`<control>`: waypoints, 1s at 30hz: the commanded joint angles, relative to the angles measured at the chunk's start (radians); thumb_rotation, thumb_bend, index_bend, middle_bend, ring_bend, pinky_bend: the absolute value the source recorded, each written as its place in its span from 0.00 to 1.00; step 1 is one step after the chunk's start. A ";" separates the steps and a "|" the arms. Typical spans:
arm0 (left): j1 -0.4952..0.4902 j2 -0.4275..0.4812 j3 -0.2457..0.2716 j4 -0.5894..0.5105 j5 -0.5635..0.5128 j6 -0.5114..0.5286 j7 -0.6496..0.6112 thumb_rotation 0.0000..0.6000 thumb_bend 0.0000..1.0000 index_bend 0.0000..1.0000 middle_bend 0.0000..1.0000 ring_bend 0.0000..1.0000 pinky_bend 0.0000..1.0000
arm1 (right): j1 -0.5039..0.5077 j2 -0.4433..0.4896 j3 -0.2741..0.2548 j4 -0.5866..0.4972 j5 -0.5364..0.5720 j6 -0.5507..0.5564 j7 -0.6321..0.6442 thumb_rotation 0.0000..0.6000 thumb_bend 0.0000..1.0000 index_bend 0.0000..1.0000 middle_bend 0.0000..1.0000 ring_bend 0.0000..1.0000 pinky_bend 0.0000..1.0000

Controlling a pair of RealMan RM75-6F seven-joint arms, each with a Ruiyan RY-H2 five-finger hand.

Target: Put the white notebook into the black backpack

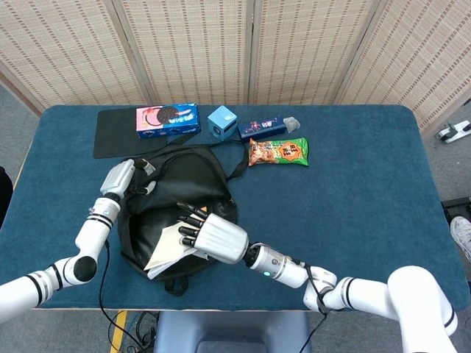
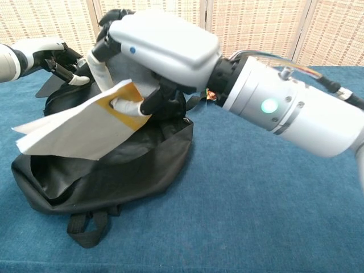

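The black backpack point(image 1: 188, 191) point(image 2: 114, 170) lies open on the blue table, its mouth toward the front left. My right hand point(image 1: 210, 234) point(image 2: 153, 51) grips the white notebook point(image 1: 165, 251) point(image 2: 79, 128) by its yellow-marked corner and holds it tilted over the bag's opening, its far end low at the mouth. My left hand point(image 1: 121, 179) point(image 2: 48, 54) pinches the backpack's top flap at the back left and holds it up.
Along the far side lie a black mat point(image 1: 118, 132), a cookie box point(image 1: 167, 120), a small blue cube point(image 1: 221, 120), a dark blue packet point(image 1: 263, 127) and an orange-green snack bag point(image 1: 277, 152). The right half of the table point(image 1: 368, 191) is bare cloth.
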 commanded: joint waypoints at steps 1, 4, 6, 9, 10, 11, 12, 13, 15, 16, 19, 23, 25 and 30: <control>-0.003 0.006 0.004 -0.005 -0.008 -0.002 0.005 1.00 0.47 0.77 0.35 0.29 0.07 | 0.014 -0.035 -0.015 0.048 0.011 -0.013 -0.013 1.00 0.47 0.74 0.49 0.26 0.08; -0.005 0.012 0.006 -0.010 -0.015 -0.001 0.008 1.00 0.47 0.77 0.35 0.29 0.07 | 0.013 -0.057 -0.027 0.083 0.015 -0.008 -0.023 1.00 0.47 0.74 0.49 0.26 0.08; -0.006 0.018 0.009 -0.013 -0.019 0.000 0.012 1.00 0.47 0.77 0.35 0.29 0.07 | 0.007 -0.077 -0.038 0.111 0.027 -0.010 -0.031 1.00 0.47 0.74 0.49 0.26 0.08; -0.007 0.026 0.015 -0.018 -0.028 -0.003 0.017 1.00 0.47 0.77 0.35 0.29 0.07 | 0.005 -0.096 -0.041 0.139 0.048 -0.020 -0.046 1.00 0.47 0.74 0.48 0.26 0.08; -0.008 0.027 0.016 -0.019 -0.031 -0.003 0.018 1.00 0.47 0.77 0.35 0.29 0.07 | 0.005 -0.101 -0.041 0.144 0.053 -0.022 -0.049 1.00 0.47 0.74 0.48 0.26 0.08; -0.008 0.029 0.017 -0.021 -0.034 -0.001 0.019 1.00 0.47 0.77 0.35 0.29 0.07 | 0.005 -0.107 -0.041 0.152 0.062 -0.026 -0.050 1.00 0.47 0.74 0.47 0.26 0.08; -0.007 0.030 0.018 -0.023 -0.036 0.001 0.019 1.00 0.47 0.77 0.35 0.29 0.07 | 0.006 -0.111 -0.042 0.159 0.066 -0.029 -0.053 1.00 0.47 0.74 0.46 0.26 0.08; -0.007 0.031 0.019 -0.024 -0.037 0.001 0.019 1.00 0.47 0.77 0.35 0.29 0.07 | 0.007 -0.114 -0.042 0.166 0.071 -0.033 -0.057 1.00 0.47 0.74 0.45 0.26 0.08; -0.007 0.035 0.020 -0.026 -0.041 0.002 0.020 1.00 0.47 0.77 0.35 0.29 0.07 | 0.009 -0.121 -0.044 0.179 0.083 -0.046 -0.068 1.00 0.47 0.74 0.44 0.26 0.08; -0.008 0.036 0.021 -0.027 -0.042 0.003 0.019 1.00 0.47 0.77 0.35 0.29 0.07 | 0.009 -0.123 -0.045 0.183 0.089 -0.054 -0.075 1.00 0.47 0.74 0.43 0.25 0.08; -0.007 0.042 0.022 -0.031 -0.046 0.002 0.017 1.00 0.47 0.77 0.35 0.30 0.07 | 0.009 -0.133 -0.041 0.191 0.114 -0.075 -0.101 1.00 0.47 0.74 0.40 0.24 0.08; -0.008 0.044 0.024 -0.028 -0.061 0.003 0.018 1.00 0.47 0.77 0.35 0.30 0.07 | 0.014 -0.139 -0.038 0.191 0.137 -0.091 -0.098 1.00 0.47 0.74 0.38 0.21 0.08; -0.006 0.049 0.023 -0.030 -0.061 -0.002 0.008 1.00 0.47 0.77 0.35 0.30 0.07 | 0.012 -0.138 -0.040 0.196 0.141 -0.085 -0.091 1.00 0.47 0.74 0.37 0.20 0.08; 0.003 0.053 0.024 -0.027 -0.046 0.002 -0.010 1.00 0.47 0.77 0.35 0.30 0.07 | 0.003 -0.143 -0.050 0.227 0.156 -0.073 -0.039 1.00 0.47 0.74 0.37 0.20 0.08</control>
